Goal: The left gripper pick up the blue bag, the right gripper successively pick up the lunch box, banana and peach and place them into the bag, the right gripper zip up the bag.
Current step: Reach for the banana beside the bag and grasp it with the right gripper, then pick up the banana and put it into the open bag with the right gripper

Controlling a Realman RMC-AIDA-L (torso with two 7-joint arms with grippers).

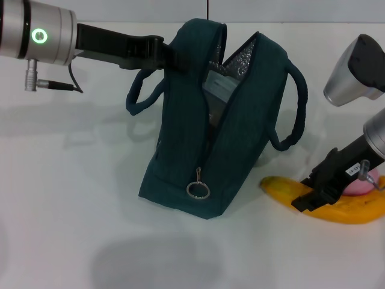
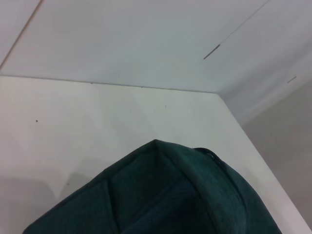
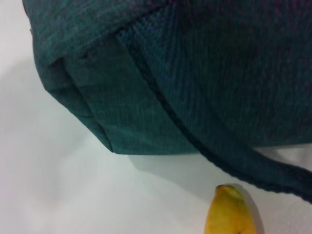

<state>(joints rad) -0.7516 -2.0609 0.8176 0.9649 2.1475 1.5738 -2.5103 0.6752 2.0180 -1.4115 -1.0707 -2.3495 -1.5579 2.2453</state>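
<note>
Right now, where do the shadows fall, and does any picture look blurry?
Head view: soft grey shadows lie on the white table left of and in front of the blue bag. Right wrist view: the bag's fabric and the banana tip look soft, being very close. Left wrist view: a faint shadow beside the bag's top.

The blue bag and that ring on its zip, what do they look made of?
The blue bag looks like woven fabric, matte; a coarse weave shows in the right wrist view. Its lining appears to be shiny silver foil. The ring pull seems metal, from its silvery gleam.
</note>
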